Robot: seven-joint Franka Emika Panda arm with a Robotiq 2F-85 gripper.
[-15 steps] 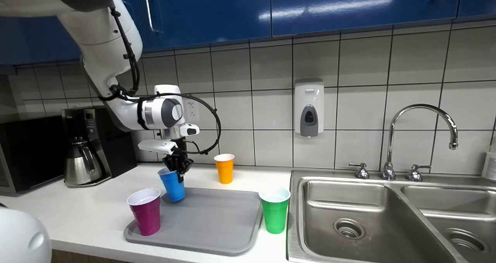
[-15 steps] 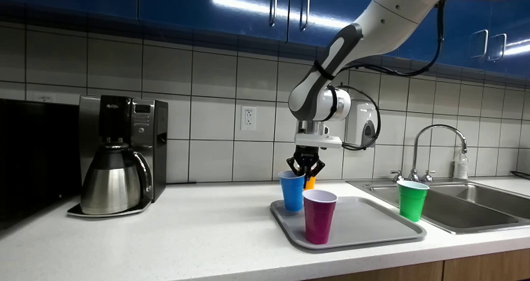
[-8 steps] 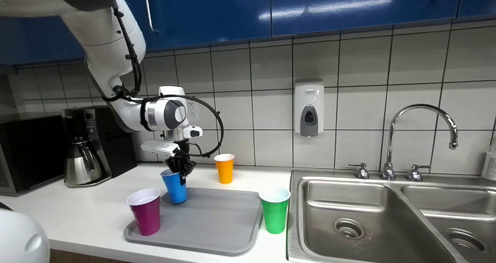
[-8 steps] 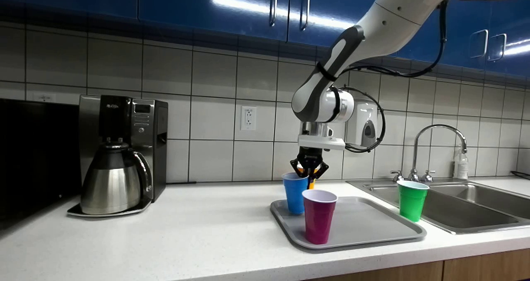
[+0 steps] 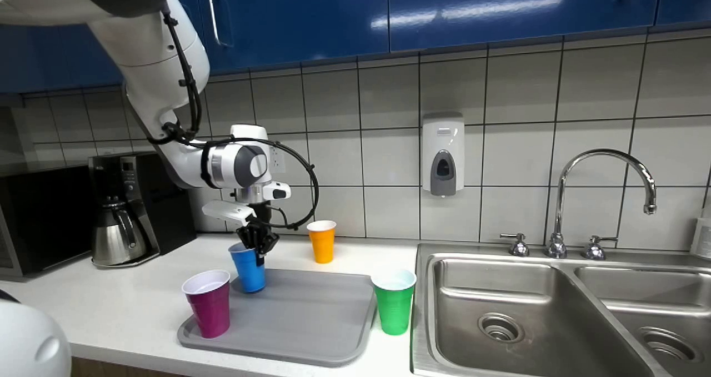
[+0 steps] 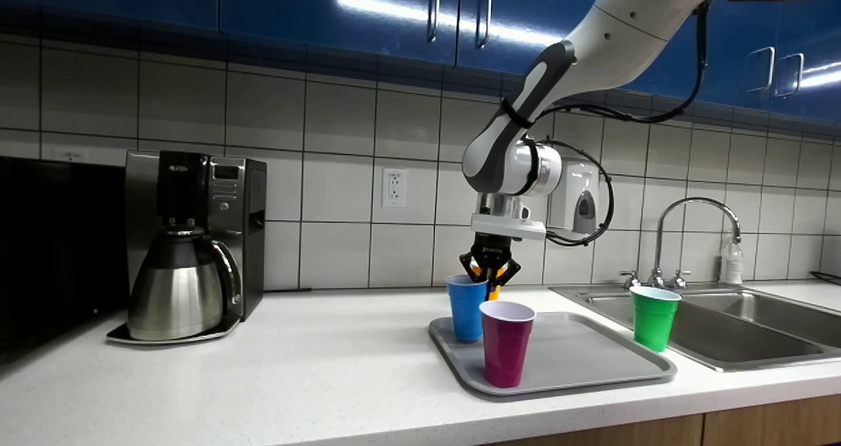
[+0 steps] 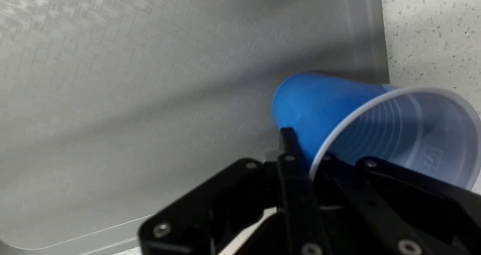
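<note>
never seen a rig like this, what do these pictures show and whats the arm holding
This is a robot arm over a kitchen counter. The two wide views come from cameras standing away from it; the close-up is from its wrist. Its end effector pinches a blue cup by the rim. The cup's base touches the gray tray. A magenta cup stands on the tray; an orange cup and a green cup stand beside it on the counter.
</note>
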